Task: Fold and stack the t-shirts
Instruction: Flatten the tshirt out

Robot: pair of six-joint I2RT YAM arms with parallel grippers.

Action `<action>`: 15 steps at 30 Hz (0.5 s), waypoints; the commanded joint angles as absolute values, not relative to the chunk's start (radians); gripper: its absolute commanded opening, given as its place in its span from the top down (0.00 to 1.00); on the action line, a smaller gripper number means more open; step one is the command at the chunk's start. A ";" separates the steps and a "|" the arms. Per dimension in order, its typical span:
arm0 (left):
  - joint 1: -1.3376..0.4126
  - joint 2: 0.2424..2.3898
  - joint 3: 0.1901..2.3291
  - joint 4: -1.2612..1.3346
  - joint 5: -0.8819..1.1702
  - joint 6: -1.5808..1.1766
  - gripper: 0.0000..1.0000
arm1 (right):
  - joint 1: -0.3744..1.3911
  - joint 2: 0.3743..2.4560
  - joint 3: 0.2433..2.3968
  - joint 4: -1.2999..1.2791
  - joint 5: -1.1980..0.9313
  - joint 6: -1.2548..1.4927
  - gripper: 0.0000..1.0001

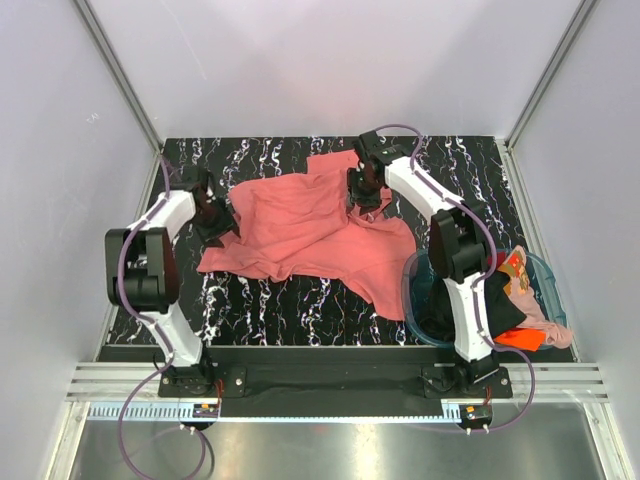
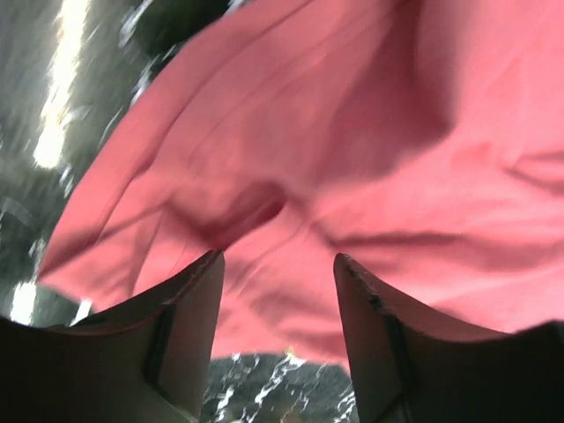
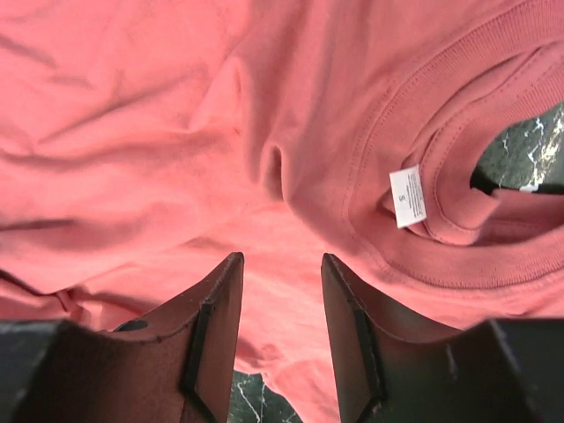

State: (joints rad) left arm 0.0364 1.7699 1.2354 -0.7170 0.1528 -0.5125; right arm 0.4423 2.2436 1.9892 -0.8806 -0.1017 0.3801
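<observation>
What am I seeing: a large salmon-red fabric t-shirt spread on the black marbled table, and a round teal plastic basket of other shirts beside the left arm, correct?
No: the top external view shows the round teal plastic basket of other shirts beside the right arm. The large salmon-red fabric t-shirt does lie spread on the black marbled table.
</observation>
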 commanded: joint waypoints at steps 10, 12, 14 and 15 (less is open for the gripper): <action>0.006 1.829 1.257 -0.723 0.084 -0.492 0.52 | 0.436 2.114 1.928 -0.870 -0.141 0.345 0.53; 0.006 1.787 1.211 -0.736 0.092 -0.505 0.55 | 0.436 2.114 1.925 -0.874 -0.149 0.341 0.53; 0.006 1.702 1.162 -0.762 0.103 -0.534 0.68 | 0.437 2.118 1.919 -0.873 -0.152 0.344 0.53; 0.005 1.659 1.078 -0.770 0.107 -0.549 0.71 | 0.437 2.120 1.916 -0.870 -0.156 0.344 0.53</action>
